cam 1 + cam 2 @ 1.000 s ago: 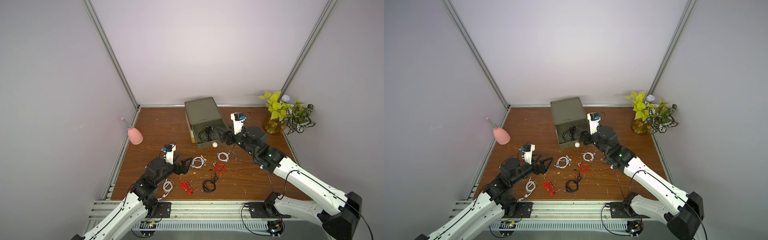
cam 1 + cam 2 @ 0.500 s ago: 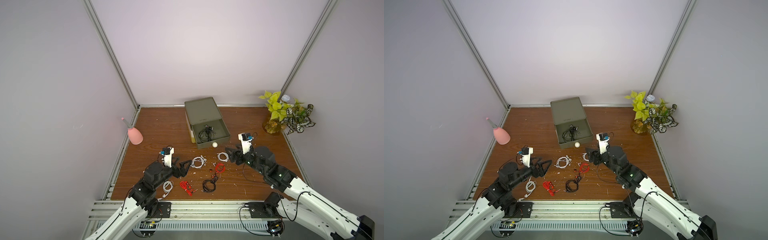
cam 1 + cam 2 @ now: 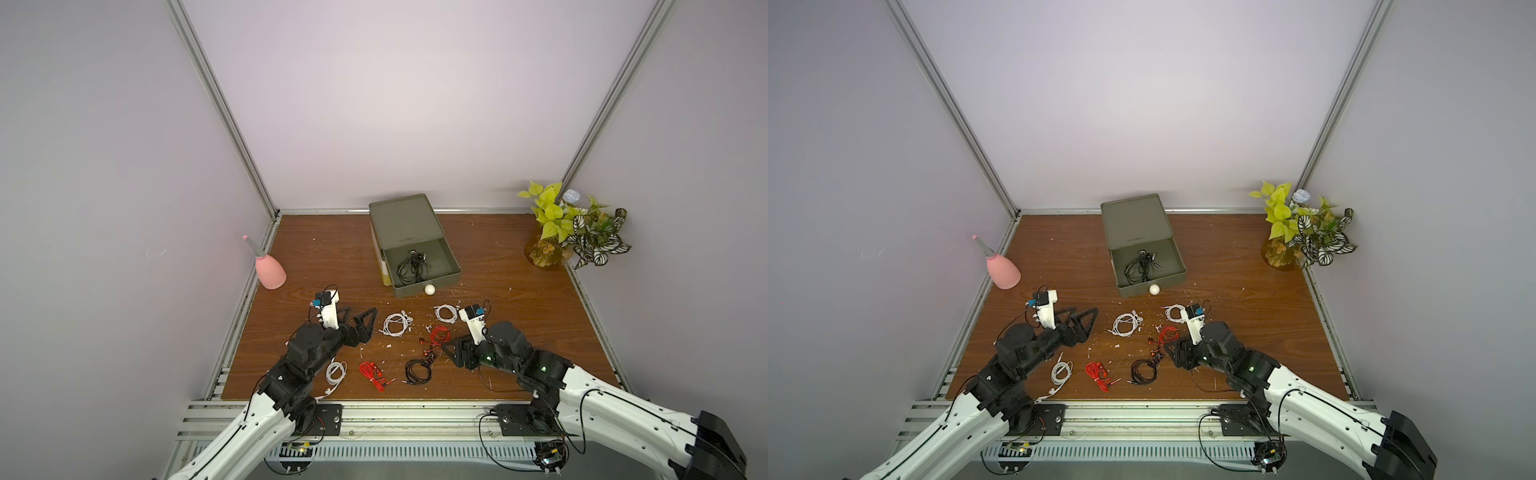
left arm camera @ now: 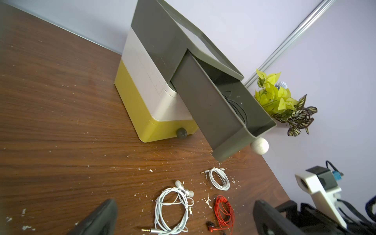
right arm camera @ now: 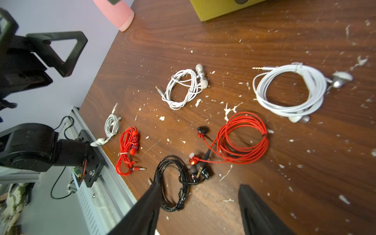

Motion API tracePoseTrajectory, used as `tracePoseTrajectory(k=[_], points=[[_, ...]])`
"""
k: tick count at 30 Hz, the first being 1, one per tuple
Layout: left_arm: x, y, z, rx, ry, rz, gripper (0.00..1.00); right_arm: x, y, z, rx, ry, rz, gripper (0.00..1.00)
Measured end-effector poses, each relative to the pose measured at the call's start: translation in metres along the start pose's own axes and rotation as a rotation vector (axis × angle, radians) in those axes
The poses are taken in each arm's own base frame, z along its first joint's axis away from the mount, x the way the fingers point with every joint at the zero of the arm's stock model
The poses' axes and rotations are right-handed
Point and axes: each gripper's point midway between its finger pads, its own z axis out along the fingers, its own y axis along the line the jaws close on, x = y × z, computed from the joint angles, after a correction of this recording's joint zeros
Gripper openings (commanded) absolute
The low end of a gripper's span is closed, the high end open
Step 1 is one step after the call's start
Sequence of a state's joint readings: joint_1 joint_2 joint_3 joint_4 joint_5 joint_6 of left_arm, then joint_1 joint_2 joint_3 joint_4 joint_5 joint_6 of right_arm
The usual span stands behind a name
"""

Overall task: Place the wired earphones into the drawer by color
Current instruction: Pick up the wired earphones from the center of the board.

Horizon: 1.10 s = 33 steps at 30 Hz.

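The drawer (image 3: 405, 222) stands at the back with its olive top tier (image 3: 451, 259) pulled out and black wired earphones (image 3: 413, 266) inside. On the table lie white earphones (image 3: 397, 324), another white coil (image 3: 445, 312), a third white coil (image 3: 336, 372), red earphones (image 3: 438, 334), a second red coil (image 3: 372, 374) and a black coil (image 3: 417, 370). My left gripper (image 3: 360, 312) is open, facing the white coil (image 4: 173, 211). My right gripper (image 3: 449, 353) is open and empty, low beside the black coil (image 5: 173, 183); one of its fingers (image 5: 150, 203) overlaps that coil in the right wrist view.
A pink bottle (image 3: 269, 270) stands at the left edge and a potted plant (image 3: 573, 228) at the back right corner. White flecks litter the wooden table (image 3: 519, 291). The cream and yellow tiers (image 4: 142, 114) are closed. A metal rail (image 3: 374, 411) runs along the near edge.
My right arm has drawn back from the open drawer to the near side beside the black coil, its jaws narrowing a little. The left arm has barely moved.
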<state>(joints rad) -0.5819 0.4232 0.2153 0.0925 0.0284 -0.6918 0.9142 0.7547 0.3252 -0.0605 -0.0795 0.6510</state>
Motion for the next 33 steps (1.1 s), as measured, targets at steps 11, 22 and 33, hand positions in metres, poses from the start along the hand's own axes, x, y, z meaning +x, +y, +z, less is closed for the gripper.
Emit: tracePoseTrajectory(k=[11, 22, 33], points=[[-0.003, 0.009, 0.000, -0.044, -0.031, -0.019, 1.00, 0.035, 0.010, 0.019, 0.008, 0.104, -0.005, 0.62], [-0.004, 0.009, 0.000, -0.046, -0.033, -0.019, 1.00, 0.068, 0.009, 0.032, 0.071, 0.198, -0.031, 0.55], [-0.004, 0.009, 0.000, -0.042, -0.037, -0.020, 1.00, 0.070, 0.017, 0.043, 0.110, 0.203, -0.033, 0.46]])
